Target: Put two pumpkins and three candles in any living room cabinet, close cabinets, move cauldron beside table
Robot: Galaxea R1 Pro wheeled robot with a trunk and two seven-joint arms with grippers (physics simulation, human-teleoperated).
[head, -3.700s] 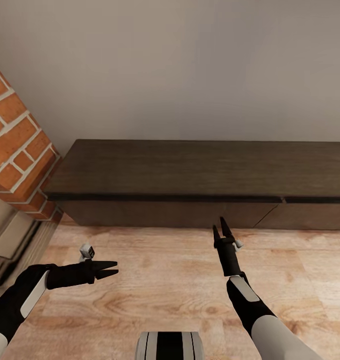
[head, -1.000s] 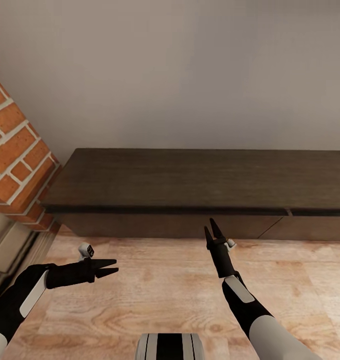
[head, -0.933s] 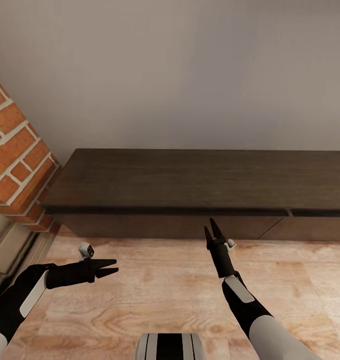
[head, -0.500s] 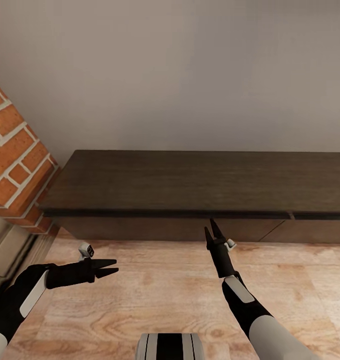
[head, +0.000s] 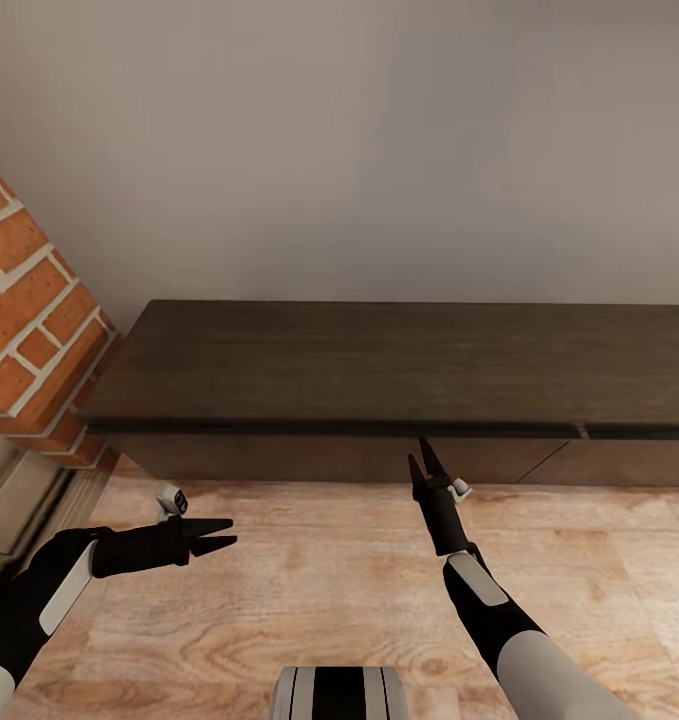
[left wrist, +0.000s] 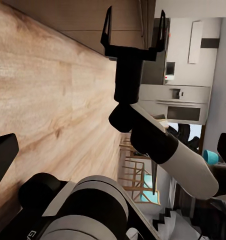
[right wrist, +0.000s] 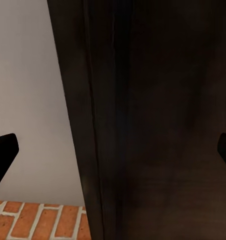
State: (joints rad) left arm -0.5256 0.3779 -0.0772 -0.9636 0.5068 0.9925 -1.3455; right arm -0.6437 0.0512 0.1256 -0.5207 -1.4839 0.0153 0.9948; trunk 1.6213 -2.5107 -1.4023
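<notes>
Cabinet point(head: 399, 365) dead ahead against the wall, fronts apparently shut, contents hidden. Right tool point(head: 423, 466) spread apart and empty, tips just before its front edge. Left tool point(head: 222, 533) released above the wooden floor point(head: 309, 590).

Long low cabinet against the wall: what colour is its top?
Dark brown wood grain, on the long low cabinet; clearest in the head view.
</notes>
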